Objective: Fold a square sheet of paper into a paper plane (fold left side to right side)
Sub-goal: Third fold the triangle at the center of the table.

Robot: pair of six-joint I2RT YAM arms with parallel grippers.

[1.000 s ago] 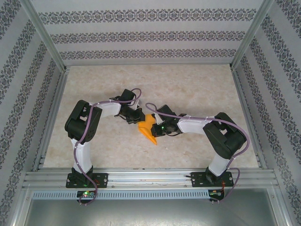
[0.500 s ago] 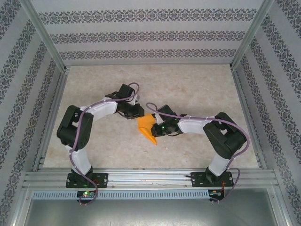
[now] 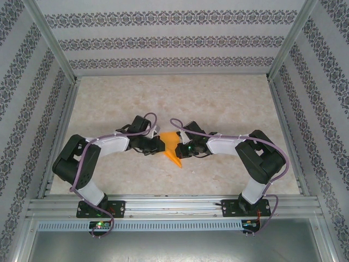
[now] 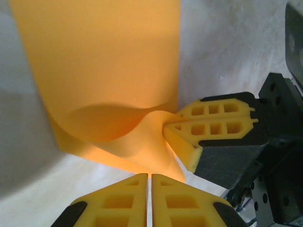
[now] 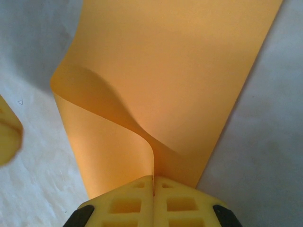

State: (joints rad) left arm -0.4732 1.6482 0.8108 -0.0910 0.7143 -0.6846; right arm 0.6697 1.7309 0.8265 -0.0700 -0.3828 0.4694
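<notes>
Plain bright orange paper [image 3: 172, 148]; yellow fingers [image 4: 213, 128] on black mounts [image 4: 227, 161]; black-and-white arms [image 3: 223, 144]; pale cream, faintly marbled table [image 3: 218, 98]; white walls [image 3: 163, 33] banded with a dark, seemingly floral print.

One thin bright orange paper sheet [image 3: 172, 143]. Two black-and-white robot arms, left arm [image 3: 112, 144] and right arm [image 3: 223, 144], carrying four blocky yellow fingers [image 5: 123, 204] altogether. One pale marbled bench [image 3: 218, 103].

The left arm [image 3: 82, 164] and right arm [image 3: 256, 158] both bend at raised elbows and reach inward, so their wrists nearly meet tip to tip. The left gripper [image 4: 150, 201] has its yellow fingers drawn together to a hairline slit. The right gripper [image 5: 154, 198] is clamped (fingers flush) on a curled edge of the orange paper sheet [image 5: 180, 71].
</notes>
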